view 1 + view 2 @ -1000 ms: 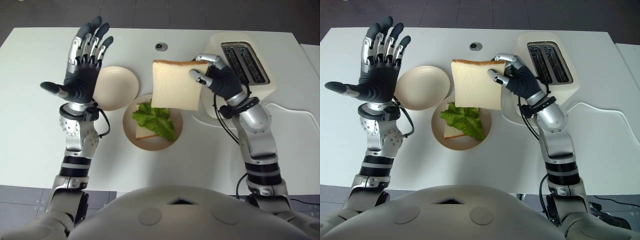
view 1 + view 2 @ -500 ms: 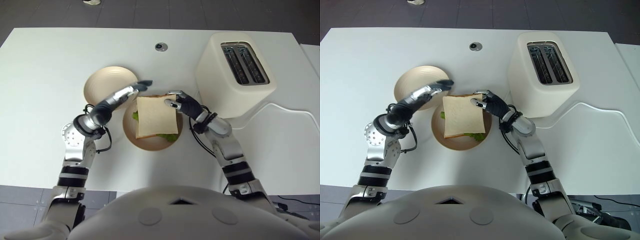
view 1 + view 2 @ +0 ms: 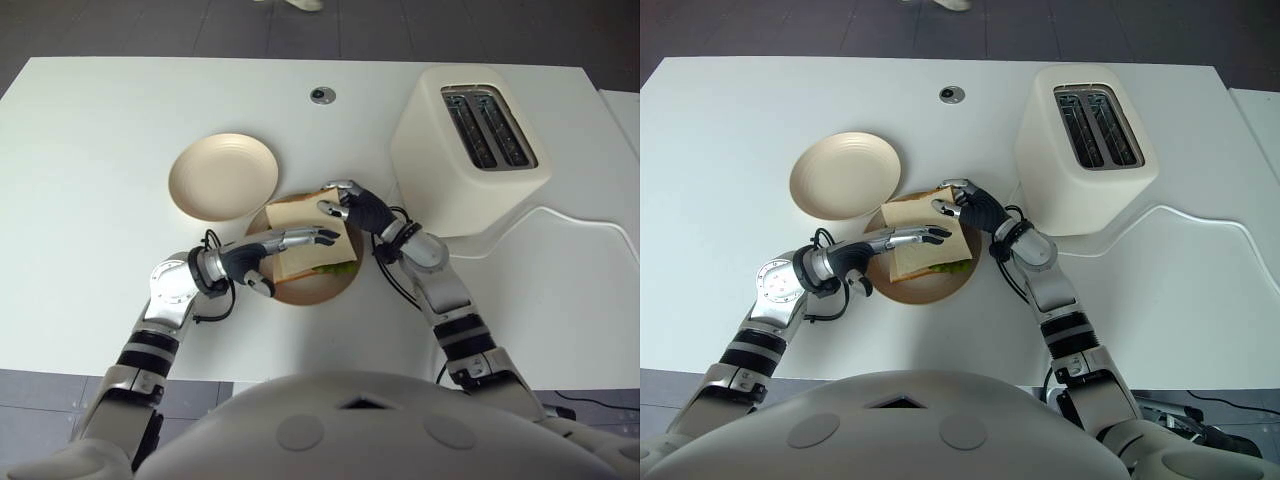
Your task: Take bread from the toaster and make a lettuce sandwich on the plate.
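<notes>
The top slice of bread (image 3: 300, 218) lies on the plate (image 3: 310, 297), over the lettuce (image 3: 336, 265), and a little green shows at the 5 o'clock edge of the slice. I judge the bread to be very light, soft and easy to dent. It stays flat under its own weight, so it is better to take it by a corner or along the crust with a gentle pinch, not by the middle. The leaves under it look loose, and the slice could slide on them.

The right hand (image 3: 358, 207) is closed in a pinch on the 1 o'clock corner of the slice. The left hand (image 3: 268, 250) comes in from 8 o'clock with its fingers stretched flat across the bread and grips nothing. I cannot tell if it presses on the slice.

A second plate (image 3: 222, 178) stands at 10 o'clock from the sandwich, just beside it. The toaster (image 3: 470, 150) stands at 2 o'clock on the white desk (image 3: 100, 150).
</notes>
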You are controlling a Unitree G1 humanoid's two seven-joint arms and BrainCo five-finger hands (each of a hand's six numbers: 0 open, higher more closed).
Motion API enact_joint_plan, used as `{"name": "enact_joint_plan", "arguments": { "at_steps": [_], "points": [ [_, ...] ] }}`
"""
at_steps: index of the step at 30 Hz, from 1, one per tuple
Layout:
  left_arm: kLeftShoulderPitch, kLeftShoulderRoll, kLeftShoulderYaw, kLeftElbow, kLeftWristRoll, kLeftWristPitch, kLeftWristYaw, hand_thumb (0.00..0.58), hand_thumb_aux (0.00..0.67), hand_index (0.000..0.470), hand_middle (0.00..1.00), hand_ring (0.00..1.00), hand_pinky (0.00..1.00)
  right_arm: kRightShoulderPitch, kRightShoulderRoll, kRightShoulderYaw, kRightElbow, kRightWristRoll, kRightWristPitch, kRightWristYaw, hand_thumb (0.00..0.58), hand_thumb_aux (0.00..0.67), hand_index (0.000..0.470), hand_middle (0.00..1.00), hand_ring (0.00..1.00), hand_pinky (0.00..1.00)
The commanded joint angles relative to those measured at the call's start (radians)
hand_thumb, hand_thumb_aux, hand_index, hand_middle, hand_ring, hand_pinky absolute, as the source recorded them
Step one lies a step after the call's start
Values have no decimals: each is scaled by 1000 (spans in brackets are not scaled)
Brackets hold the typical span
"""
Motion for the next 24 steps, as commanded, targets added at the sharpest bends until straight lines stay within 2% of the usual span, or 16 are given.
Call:
{"name": "enact_joint_plan", "arguments": {
  "at_steps": [1, 2, 3, 6, 8, 10, 12, 18, 22, 24],
  "points": [
    [11, 21, -40, 99, 129, 34, 44, 112, 68, 48, 0, 0, 0, 21, 9, 5, -29, -2, -46, 2, 0, 0, 0, 1000, 1000, 1000],
    [13, 24, -54, 98, 133, 27, 48, 96, 58, 41, 0, 0, 0, 18, 12, -2, -35, 2, -56, -4, 0, 0, 0, 996, 996, 996],
    [14, 28, -67, 101, 140, 22, 52, 108, 66, 46, 0, 0, 0, 16, 16, -8, -46, 9, -63, -9, 0, 0, 0, 976, 976, 976],
    [9, 41, -92, 118, 152, 12, 69, 241, 158, 111, 0, 0, 0, 12, 21, -12, -68, -10, -115, -33, 0, 0, 0, 902, 902, 902],
    [9, 48, -108, 117, 141, 0, 74, 316, 218, 153, 0, 0, 0, 10, 20, -6, -72, -45, -157, -54, 0, 0, 0, 773, 773, 773],
    [11, 55, -121, 107, 121, -8, 76, 307, 210, 147, 0, 0, 0, 7, 23, -7, -79, -82, -191, -87, 0, 0, 0, 675, 675, 675],
    [8, 62, -131, 106, 112, -11, 81, 319, 221, 155, 0, 0, 0, -5, 34, -27, -78, -91, -197, -122, 0, 0, 0, 671, 671, 671],
    [4, 76, -144, 107, 108, -14, 105, 294, 200, 140, 0, 0, 0, -28, 65, -86, -77, -59, -202, -188, 0, 0, 0, 667, 667, 667],
    [0, 81, -144, 107, 105, -16, 124, 164, 102, 72, 0, 0, 0, -39, 73, -106, -63, -37, -202, -193, 0, 0, 0, 663, 663, 663],
    [-2, 81, -139, 106, 106, -14, 135, 132, 81, 57, 0, 0, 0, -41, 78, -110, -60, -31, -202, -193, 0, 0, 0, 667, 667, 667]
  ]
}}
